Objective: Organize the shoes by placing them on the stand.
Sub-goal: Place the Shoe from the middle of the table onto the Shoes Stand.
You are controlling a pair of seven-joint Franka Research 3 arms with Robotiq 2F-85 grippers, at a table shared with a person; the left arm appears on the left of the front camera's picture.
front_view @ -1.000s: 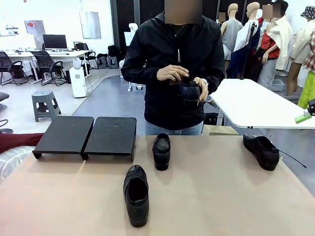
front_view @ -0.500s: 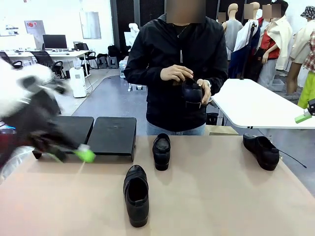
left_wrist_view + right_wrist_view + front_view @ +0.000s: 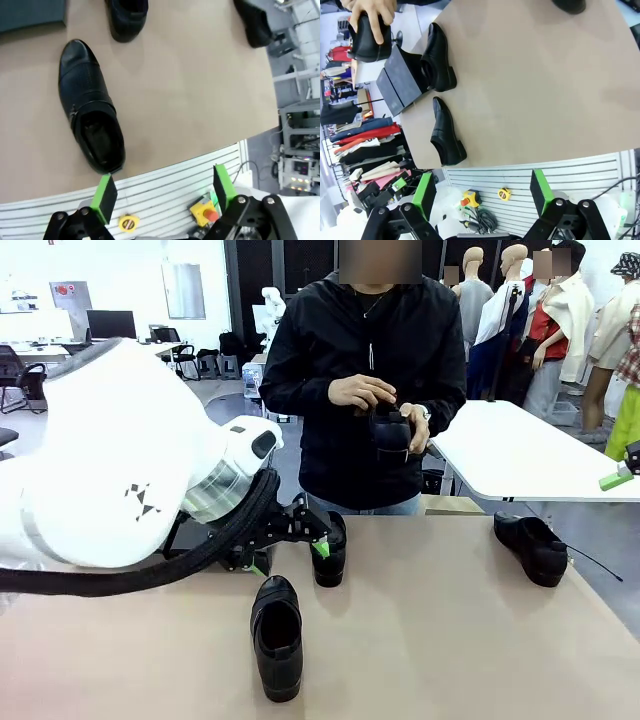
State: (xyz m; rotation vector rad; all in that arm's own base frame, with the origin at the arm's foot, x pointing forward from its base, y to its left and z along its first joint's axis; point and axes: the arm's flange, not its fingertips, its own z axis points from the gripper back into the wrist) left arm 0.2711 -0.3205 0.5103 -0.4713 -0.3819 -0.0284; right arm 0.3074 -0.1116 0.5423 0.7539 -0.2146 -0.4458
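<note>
Since both pincers are spread wide with nothing between the pads, no shoe is in robot hands right now. Closest to the robot, the near shoe (image 3: 277, 636) lies on the tan table (image 3: 450, 650). Just past it sits the middle shoe (image 3: 336, 538). The left gripper (image 3: 164, 189) hangs well above the table, green pads clear of the shoes. The right gripper (image 3: 482, 192) sits back off the table edge, well apart from everything. Out on the right side lies the far-right shoe (image 3: 532, 548). The stand (image 3: 400, 85) is at the far left of the table and looks bare, and from the front the left arm (image 3: 110, 480) hides most of it. Beyond the table a person (image 3: 330, 350) holds the fourth shoe (image 3: 389, 437) in both hands.

What could go sideways, probably:
- Those open fingers coming in low could shove the middle shoe instead of straddling it.
- Glossy leather may slip out of a shallow pinch.
- A shoe set carelessly on the sloped panels might slide off.
</note>
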